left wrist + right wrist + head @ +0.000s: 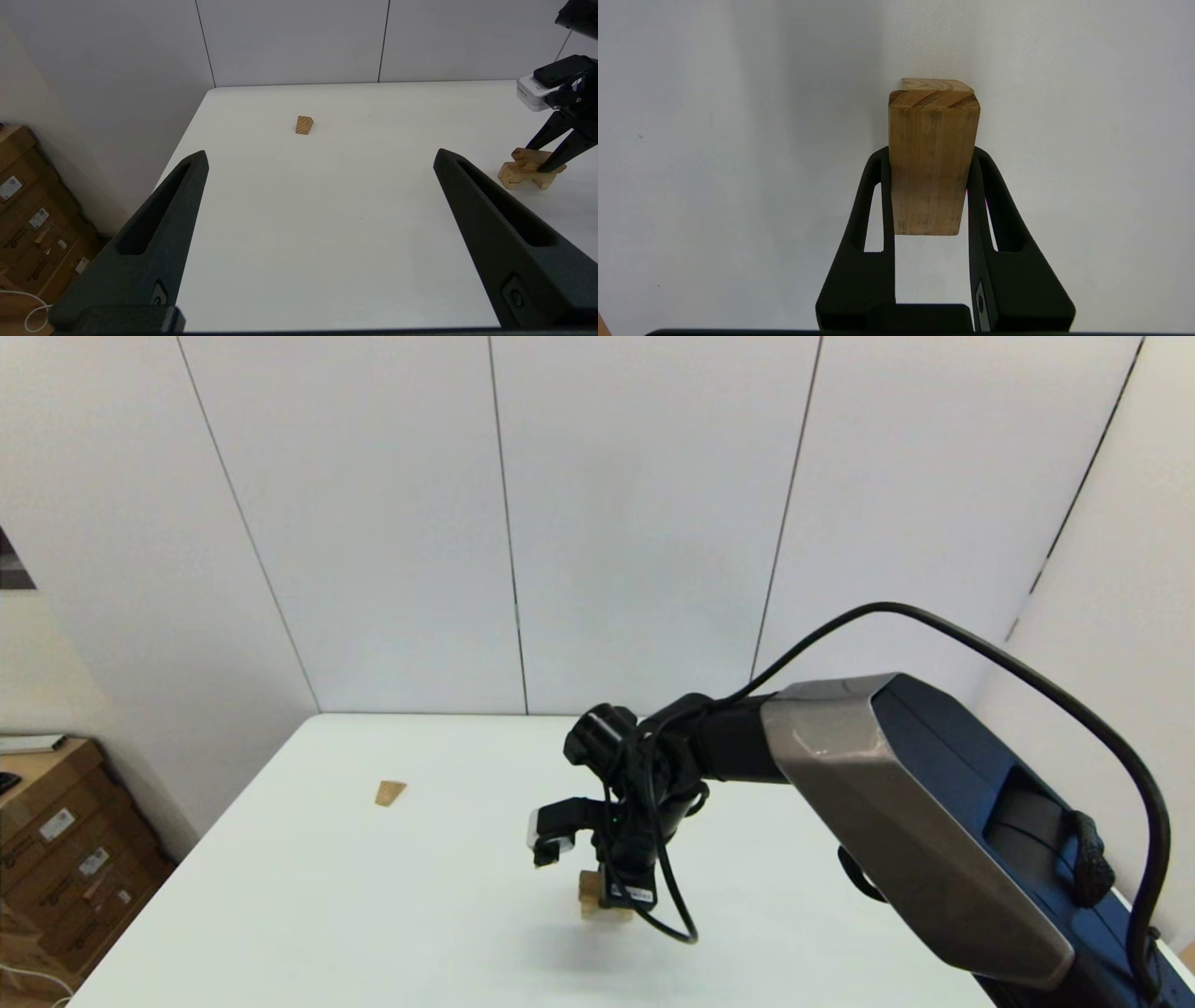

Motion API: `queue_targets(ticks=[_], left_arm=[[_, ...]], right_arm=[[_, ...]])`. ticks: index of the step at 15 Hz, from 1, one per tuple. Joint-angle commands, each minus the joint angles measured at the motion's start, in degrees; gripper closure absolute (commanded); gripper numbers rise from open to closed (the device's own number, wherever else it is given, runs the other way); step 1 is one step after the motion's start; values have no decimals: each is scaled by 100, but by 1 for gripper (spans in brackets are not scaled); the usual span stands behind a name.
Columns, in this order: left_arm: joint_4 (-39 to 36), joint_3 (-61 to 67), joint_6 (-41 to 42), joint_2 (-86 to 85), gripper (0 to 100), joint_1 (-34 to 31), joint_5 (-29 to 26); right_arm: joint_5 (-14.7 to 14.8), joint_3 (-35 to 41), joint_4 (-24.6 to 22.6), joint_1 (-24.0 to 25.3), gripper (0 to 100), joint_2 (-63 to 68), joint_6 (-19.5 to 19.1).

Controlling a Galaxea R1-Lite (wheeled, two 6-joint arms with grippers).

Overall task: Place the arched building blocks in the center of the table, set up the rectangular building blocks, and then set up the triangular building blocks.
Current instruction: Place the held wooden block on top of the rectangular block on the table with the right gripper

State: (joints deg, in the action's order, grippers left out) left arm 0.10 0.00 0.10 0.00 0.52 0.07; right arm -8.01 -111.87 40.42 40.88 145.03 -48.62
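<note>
- The right gripper [618,896] sits low in the middle of the head view, reaching down to the white table [373,915]. Its fingers are closed on the long side faces of the rectangular block [931,163].
- In the right wrist view the rectangular block's long axis runs straight away from the claw, along the fingers. Its far end reaches past the fingertips and lies over the arched block [936,85], of which only a sliver shows in that view.
- In the left wrist view, at the right edge of the frame, the arched block [516,175] stands on the table with its hollow side down. The rectangular block [530,156] lies on it or just above; I cannot tell whether they touch.
- That relation decides the coming move, as I judge it: the slab must rest squarely over the arch before the fingers part, or it may tip off.
- The triangular block [389,791] lies alone in the left-centre of the head view, well apart from the stack. It also shows in the upper middle of the left wrist view [304,125].
- The left gripper [322,163] hovers idle with its fingers spread wide and nothing between them. It faces the wedge and looks the nearer arm for it.
</note>
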Motion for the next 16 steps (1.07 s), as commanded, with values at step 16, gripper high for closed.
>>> queue_targets(ticks=[16], left_arm=[[-1, 0, -1, 9, 0, 0, 1]], right_arm=[[186, -19, 9, 26, 100, 34, -324]])
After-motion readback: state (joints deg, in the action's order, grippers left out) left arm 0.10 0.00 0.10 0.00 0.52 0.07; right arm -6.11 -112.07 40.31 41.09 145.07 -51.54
